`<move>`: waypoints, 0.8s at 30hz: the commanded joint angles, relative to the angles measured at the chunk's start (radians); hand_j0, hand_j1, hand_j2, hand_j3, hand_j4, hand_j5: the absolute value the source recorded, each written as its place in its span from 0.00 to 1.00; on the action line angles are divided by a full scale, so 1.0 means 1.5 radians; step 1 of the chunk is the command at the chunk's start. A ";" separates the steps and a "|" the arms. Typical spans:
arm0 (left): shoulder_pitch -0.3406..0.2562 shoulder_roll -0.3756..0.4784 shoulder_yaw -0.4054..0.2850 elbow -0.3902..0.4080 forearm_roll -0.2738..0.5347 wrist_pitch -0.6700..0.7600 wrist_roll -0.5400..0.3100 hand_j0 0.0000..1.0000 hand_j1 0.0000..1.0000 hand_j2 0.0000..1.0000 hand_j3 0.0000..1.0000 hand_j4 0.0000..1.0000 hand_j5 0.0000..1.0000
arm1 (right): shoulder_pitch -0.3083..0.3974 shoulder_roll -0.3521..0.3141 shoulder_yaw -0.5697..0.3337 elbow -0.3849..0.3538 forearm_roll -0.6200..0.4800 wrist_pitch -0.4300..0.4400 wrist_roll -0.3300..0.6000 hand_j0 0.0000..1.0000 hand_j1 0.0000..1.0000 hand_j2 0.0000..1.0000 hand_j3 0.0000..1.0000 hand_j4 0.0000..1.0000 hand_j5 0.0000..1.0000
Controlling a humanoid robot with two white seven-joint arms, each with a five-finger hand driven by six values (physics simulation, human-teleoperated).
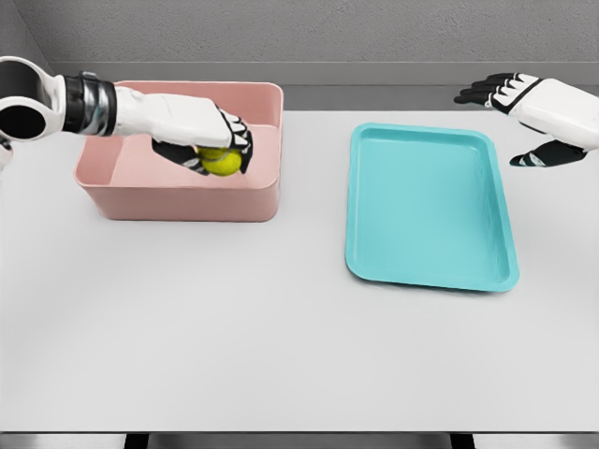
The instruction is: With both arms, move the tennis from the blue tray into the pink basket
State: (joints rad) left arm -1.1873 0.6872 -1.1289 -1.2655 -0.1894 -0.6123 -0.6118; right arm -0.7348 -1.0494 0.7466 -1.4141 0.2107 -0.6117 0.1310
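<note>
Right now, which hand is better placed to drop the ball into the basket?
Left. The left hand holds the tennis ball over the pink basket; the right hand hangs open beyond the blue tray.

My left hand (211, 136) covers most of the tennis ball (223, 163); my right arm (562, 112) runs off the frame's edge.

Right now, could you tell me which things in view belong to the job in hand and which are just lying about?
Belonging to the job:
- tennis ball, held in the left hand over the pink basket
- blue tray, nothing on it
- right hand, fingers spread beyond the tray

Just lying about:
- nothing but the white table itself
</note>
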 commanded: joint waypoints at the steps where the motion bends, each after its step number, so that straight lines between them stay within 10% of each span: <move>1: 0.000 -0.026 0.003 0.063 0.005 0.001 0.001 0.38 0.38 0.38 0.38 0.38 0.38 | 0.000 -0.001 -0.001 0.000 -0.004 0.001 0.000 1.00 1.00 1.00 1.00 1.00 1.00; 8: -0.001 -0.102 0.028 0.231 -0.003 0.001 0.001 0.38 0.38 0.38 0.38 0.38 0.38 | 0.000 -0.001 -0.001 0.000 -0.004 0.001 0.000 1.00 1.00 1.00 1.00 1.00 1.00; 13: 0.000 -0.109 0.054 0.258 -0.006 0.001 0.001 0.40 0.40 0.40 0.40 0.40 0.40 | -0.001 -0.001 -0.001 -0.001 -0.004 0.001 0.000 1.00 1.00 1.00 1.00 1.00 1.00; 15: 0.000 -0.109 0.055 0.257 -0.007 0.001 0.001 0.94 0.94 0.94 0.94 0.94 0.94 | -0.001 -0.001 -0.001 -0.001 -0.004 0.001 0.000 1.00 1.00 1.00 1.00 1.00 1.00; 16: 0.001 -0.109 0.054 0.256 -0.007 0.001 0.001 1.00 1.00 1.00 1.00 1.00 1.00 | 0.000 -0.001 -0.001 -0.003 -0.004 0.001 0.000 1.00 1.00 1.00 1.00 1.00 1.00; 24: 0.008 -0.097 0.055 0.214 -0.002 0.001 0.001 1.00 1.00 1.00 1.00 1.00 1.00 | 0.000 0.000 -0.001 -0.004 -0.004 0.001 0.000 1.00 1.00 1.00 1.00 1.00 1.00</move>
State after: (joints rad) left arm -1.1735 0.5365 -1.0485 -0.9210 -0.2022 -0.6140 -0.6114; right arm -0.7348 -1.0485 0.7466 -1.4201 0.2106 -0.6117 0.1310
